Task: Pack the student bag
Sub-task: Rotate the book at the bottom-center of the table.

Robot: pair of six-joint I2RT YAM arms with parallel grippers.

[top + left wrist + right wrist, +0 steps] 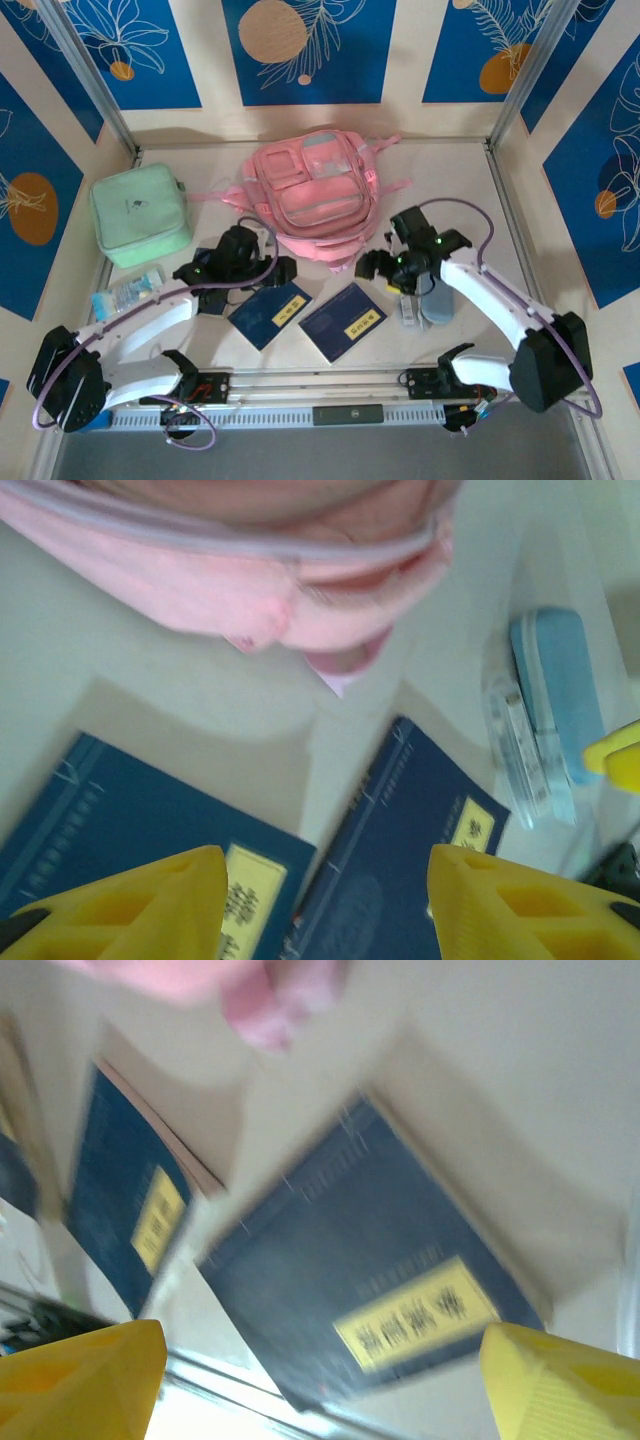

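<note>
The student bag (315,195), a soft pink backpack, lies flat at the back middle of the table. Its lower edge also runs along the top of the left wrist view (250,570) and shows as a blurred corner of the bag (270,1000) in the right wrist view. My left gripper (268,268) hovers just in front of the bag's left corner, and in its own view the left gripper (325,858) is open over two blue books with nothing between its fingers. My right gripper (375,265) hangs by the bag's right corner. Seen from its wrist, the right gripper (320,1332) stands wide open above a blue book.
Two blue books with yellow labels (270,312) (343,322) lie side by side near the front. A blue-grey pencil case (437,300) and a clear packet (410,308) sit under the right arm. A mint green zip case (140,213) stands at the left, with a small packet (130,292) in front of it.
</note>
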